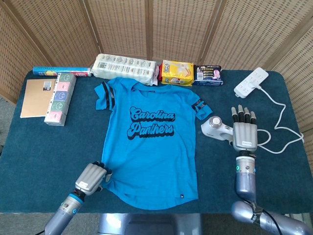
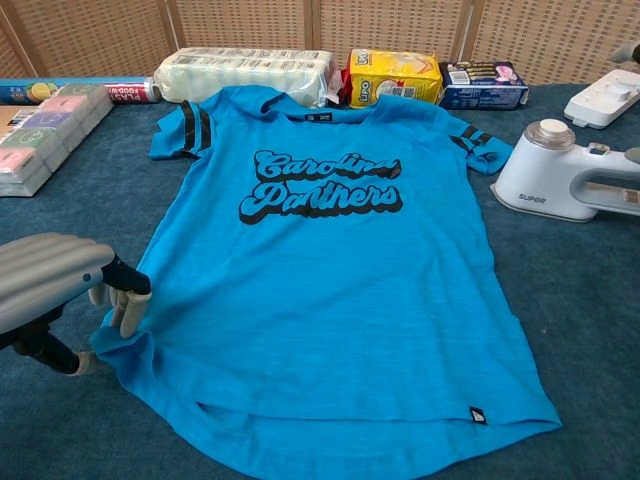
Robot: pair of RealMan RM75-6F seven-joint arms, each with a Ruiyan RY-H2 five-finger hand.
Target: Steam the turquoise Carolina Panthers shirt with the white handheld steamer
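The blue shirt (image 1: 149,142) lies flat in the middle of the desk (image 1: 39,156), front side up, with black words on the chest. The white steamer (image 1: 217,128) sits on its side just right of the shirt — not picked up yet.

The left hand (image 1: 92,178) holds the near left corner of the shirt with its fingers (image 2: 125,305) curled on the cloth. If it tugs, the shirt could bunch up.

The right hand (image 1: 243,132) is over the steamer's handle, fingers straight and apart, holding nothing. A poor grab could knock the steamer away, or snag its white cord (image 1: 281,125).
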